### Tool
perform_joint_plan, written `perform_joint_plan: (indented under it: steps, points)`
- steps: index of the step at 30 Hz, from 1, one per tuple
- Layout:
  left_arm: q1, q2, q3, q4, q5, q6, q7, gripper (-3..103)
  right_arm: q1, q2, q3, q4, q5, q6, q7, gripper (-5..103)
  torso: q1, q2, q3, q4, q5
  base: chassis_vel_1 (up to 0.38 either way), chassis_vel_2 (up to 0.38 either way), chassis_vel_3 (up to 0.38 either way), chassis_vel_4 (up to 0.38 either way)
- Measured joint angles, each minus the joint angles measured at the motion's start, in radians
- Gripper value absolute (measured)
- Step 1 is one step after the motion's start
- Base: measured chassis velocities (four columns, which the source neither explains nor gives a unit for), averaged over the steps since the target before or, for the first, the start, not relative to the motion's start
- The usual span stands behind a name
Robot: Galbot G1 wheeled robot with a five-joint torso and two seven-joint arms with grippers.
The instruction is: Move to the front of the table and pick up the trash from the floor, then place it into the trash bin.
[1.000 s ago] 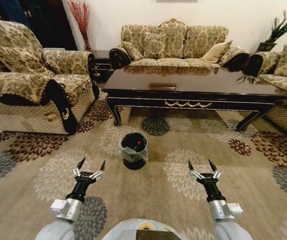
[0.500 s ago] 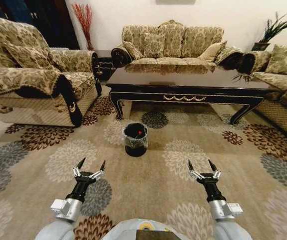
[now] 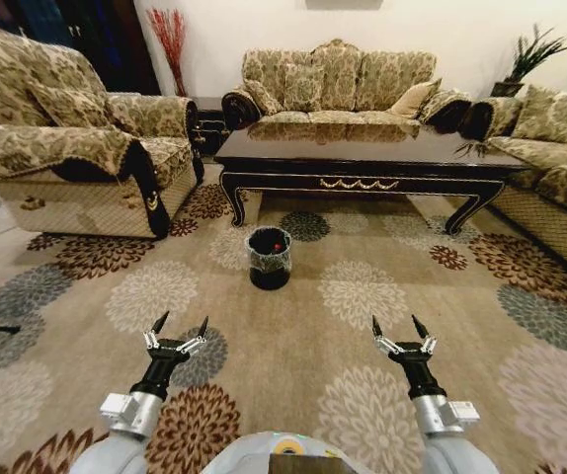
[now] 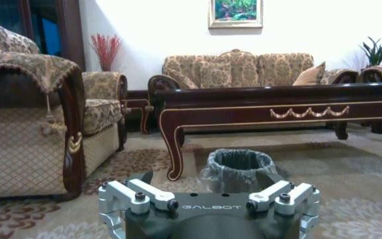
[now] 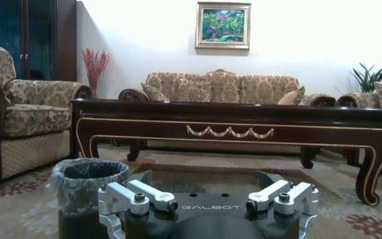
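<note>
One bin (image 3: pixel 269 257), small, round, black, lined with a clear plastic bag whose edge folds over the rim; stands upright on the carpet (image 3: pixel 363 375) just in front of the table's left leg, well ahead of the robot and a little left of centre. Contents: something small and red shows inside against the black; no more can be made out. One coffee table (image 3: pixel 363 163), long, low, glossy dark brown, gold ornament on its front edge, curved legs; beyond the bin, with sofas to the left, right and far side. Carpet: tan, with large round flower patterns in brown, cream and grey; no bottle, paper or other litter shows on the visible stretch. Left gripper (image 3: pixel 176 329): low and near, left of centre, fingers spread wide, holding nothing. Right gripper (image 3: pixel 400 328): low and near, right of centre, likewise wide open and empty. Progress, as judged: with nothing loose on the carpet and something lying in the bin, the work looks largely or wholly done; the robot stands well short of the table.
</note>
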Motion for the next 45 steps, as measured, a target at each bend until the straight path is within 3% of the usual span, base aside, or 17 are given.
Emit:
perform_joint_plan:
  steps: [13,45]
  points:
    - [0.000,0.000,0.000,0.000,0.000,0.000,0.000,100,0.000,0.000,0.000,0.000,0.000,0.000,0.000,100,0.000,0.000,0.000,0.0000,0.0000,0.146,-0.144,-0.151,0.152]
    - [0.000,0.000,0.000,0.000,0.000,0.000,0.000,100,0.000,0.000,0.000,0.000,0.000,0.000,0.000,100,0.000,0.000,0.000,0.0000,0.0000,0.002,-0.004,0.000,0.002]
